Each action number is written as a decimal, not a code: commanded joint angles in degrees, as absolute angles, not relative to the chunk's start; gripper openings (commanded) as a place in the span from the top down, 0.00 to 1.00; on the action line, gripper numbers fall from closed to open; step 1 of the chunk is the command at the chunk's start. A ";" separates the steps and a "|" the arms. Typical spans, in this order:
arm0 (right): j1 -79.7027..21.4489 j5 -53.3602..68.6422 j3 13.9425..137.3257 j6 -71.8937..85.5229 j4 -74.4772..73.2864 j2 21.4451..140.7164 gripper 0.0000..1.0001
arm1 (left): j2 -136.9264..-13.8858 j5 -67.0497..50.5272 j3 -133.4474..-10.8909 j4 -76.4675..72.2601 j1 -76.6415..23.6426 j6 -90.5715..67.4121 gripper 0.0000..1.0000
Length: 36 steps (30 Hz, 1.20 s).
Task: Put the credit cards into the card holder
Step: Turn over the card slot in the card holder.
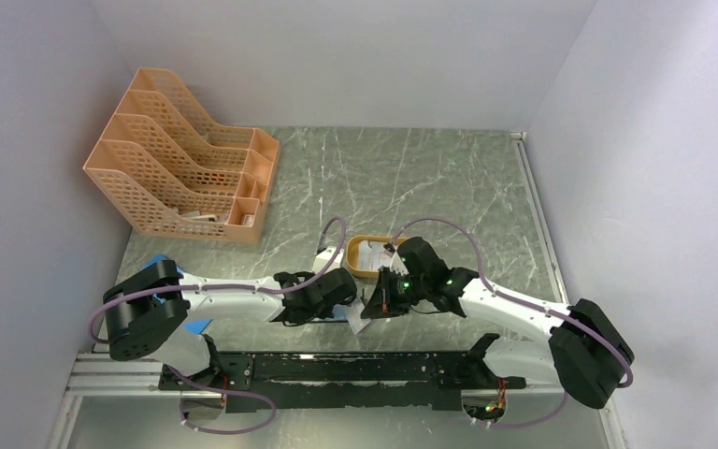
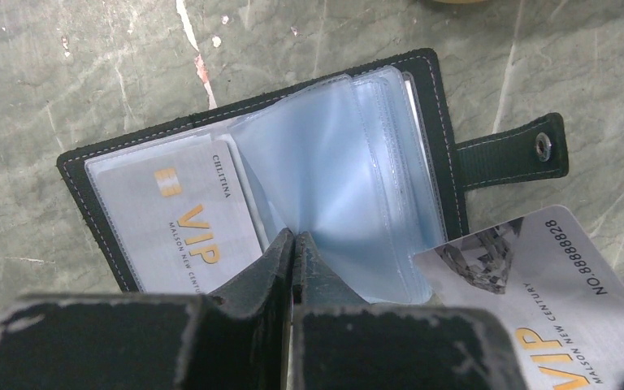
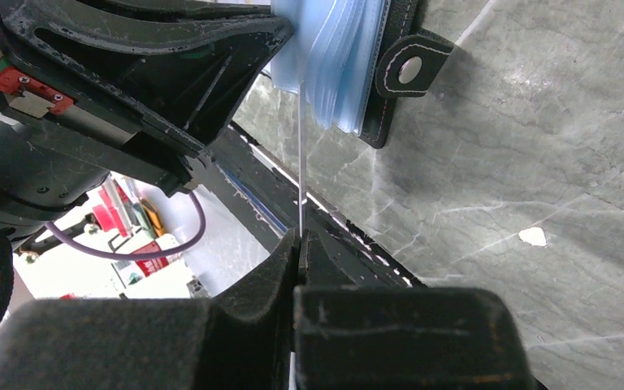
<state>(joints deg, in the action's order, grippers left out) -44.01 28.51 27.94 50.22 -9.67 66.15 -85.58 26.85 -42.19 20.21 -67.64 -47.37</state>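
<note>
My left gripper (image 2: 293, 244) has its jaws pressed together at the near edge of the card holder (image 2: 445, 162), which lies open and flat on the surface (image 2: 65, 73) straight ahead of it. The tips meet where the clear pockets (image 2: 325, 171) fan up. I cannot tell whether a leaf of them is caught between the jaws. Ahead and to the left of this gripper, a second credit card (image 2: 179, 219) sits in the holder's left pocket, gold VIP lettering facing up. The snap tab (image 2: 508, 150) sticks out from the holder's far right edge, lying on the surface.

My right gripper (image 3: 299, 240) is clamped on a credit card (image 3: 301, 162), which its own camera sees edge-on as a thin pale line. The card runs forward from the jaws, and its far end is at the stack of clear pockets. From the left wrist, that card shows low and to the right of the left gripper, beside the holder's right edge.
</note>
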 commanded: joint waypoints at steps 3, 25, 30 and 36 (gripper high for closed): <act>-44.52 28.34 28.22 50.80 -7.51 67.11 1.00 | -85.30 26.09 -41.04 21.44 -67.68 -47.99 0.95; -45.38 31.51 28.74 50.57 -2.99 72.45 1.00 | -84.69 25.21 -42.10 21.62 -67.68 -47.91 0.95; -45.70 31.92 29.73 50.14 -2.72 73.22 1.00 | -82.55 25.09 -43.87 23.53 -67.65 -47.27 0.83; -45.92 32.07 30.59 50.09 -1.67 74.44 1.00 | -79.70 25.44 -46.88 27.19 -67.62 -46.31 0.68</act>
<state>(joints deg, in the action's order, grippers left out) -45.45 31.18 28.64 50.72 -3.97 73.38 -82.32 25.67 -43.48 24.03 -67.64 -47.16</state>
